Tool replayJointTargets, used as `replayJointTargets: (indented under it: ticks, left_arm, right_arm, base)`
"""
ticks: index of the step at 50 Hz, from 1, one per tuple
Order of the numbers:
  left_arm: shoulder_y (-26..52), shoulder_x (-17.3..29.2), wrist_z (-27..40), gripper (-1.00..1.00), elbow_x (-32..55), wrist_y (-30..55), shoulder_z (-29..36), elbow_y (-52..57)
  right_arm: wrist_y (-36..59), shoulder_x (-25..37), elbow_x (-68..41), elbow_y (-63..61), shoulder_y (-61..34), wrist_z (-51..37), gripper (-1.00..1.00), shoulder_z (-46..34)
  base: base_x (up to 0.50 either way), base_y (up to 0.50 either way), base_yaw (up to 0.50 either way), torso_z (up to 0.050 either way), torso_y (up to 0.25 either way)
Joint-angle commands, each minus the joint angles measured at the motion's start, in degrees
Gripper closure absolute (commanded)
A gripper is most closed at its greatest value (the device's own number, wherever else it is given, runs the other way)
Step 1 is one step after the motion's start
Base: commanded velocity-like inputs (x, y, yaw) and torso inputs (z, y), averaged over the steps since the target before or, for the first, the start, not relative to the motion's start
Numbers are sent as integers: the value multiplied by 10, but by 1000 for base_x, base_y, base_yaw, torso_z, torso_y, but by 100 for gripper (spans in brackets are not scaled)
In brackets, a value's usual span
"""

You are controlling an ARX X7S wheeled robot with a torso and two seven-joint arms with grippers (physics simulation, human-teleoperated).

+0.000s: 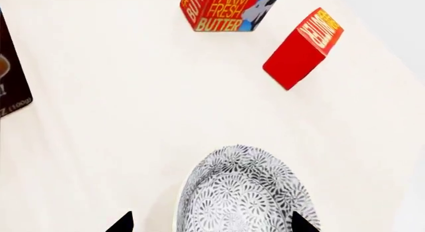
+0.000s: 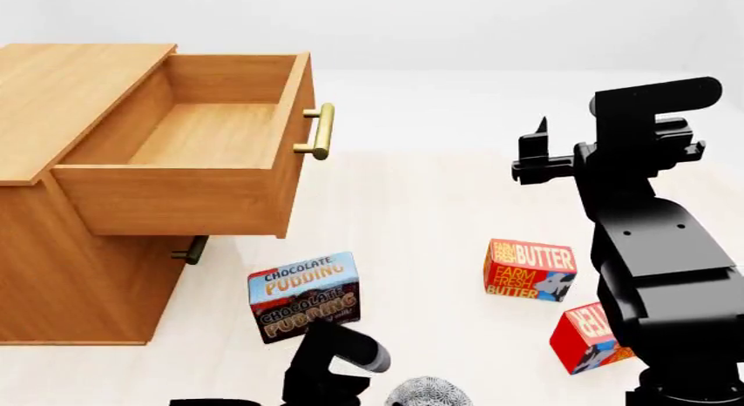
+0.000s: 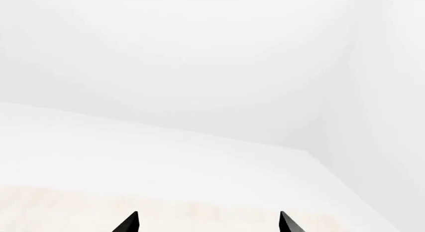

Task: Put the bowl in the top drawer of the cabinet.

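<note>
- So left gripper (image 1: 211,226) hung jaws apart over bowl (image 1: 244,192), lined up to grasp.
- Drawer (image 2: 209,136) stood open, well beyond bowl, ready.
- Right gripper (image 3: 207,224) was apart, idle, raised clear.

Bare simulated room: blank white walls, pale floor (image 2: 442,214), lone cabinet (image 2: 70,275).

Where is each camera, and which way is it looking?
Head: up high, looking down at the cabinet, open top drawer, boxes and both arms.
Left wrist: by the left gripper, looking down at the bowl; fingertips show.
Right wrist: by the right gripper, facing blank wall.
Shared: head and left wrist both see the bowl and butter box.
</note>
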State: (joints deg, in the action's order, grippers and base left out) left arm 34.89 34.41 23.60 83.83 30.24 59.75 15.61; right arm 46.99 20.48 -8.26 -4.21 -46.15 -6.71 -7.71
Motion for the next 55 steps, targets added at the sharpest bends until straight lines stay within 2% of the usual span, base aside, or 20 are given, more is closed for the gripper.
replayJointTargets:
  ticks: [1, 26, 46, 47, 55]
  left_arm:
    - [4, -27, -4, -100, -8, 6, 11, -53]
    - [0, -95, -33, -100, -46, 8, 47, -201]
    - [-3, -122, -67, -100, -55, 24, 75, -217]
    - [-4, -123, -68, 100, -57, 23, 77, -217]
    - [-12, -123, -87, 100, -75, 10, 85, -199]
  right_arm:
    - [-1, 2, -3, 0, 1, 2, -100, 0]
    - [-6, 5, -7, 4, 4, 2, -100, -2]
    - [-12, 3, -10, 10, 5, 2, -100, -4]
    - [-13, 3, -10, 11, 5, 1, -100, -4]
    - [-21, 2, -12, 17, 10, 1, -100, -3]
  base:
    - [0, 0, 0, 0, 0]
    - [0, 0, 0, 0, 0]
    - [4, -3, -4, 0, 0]
    - [0, -7, -11, 0, 0]
    - [2, -2, -3, 0, 0]
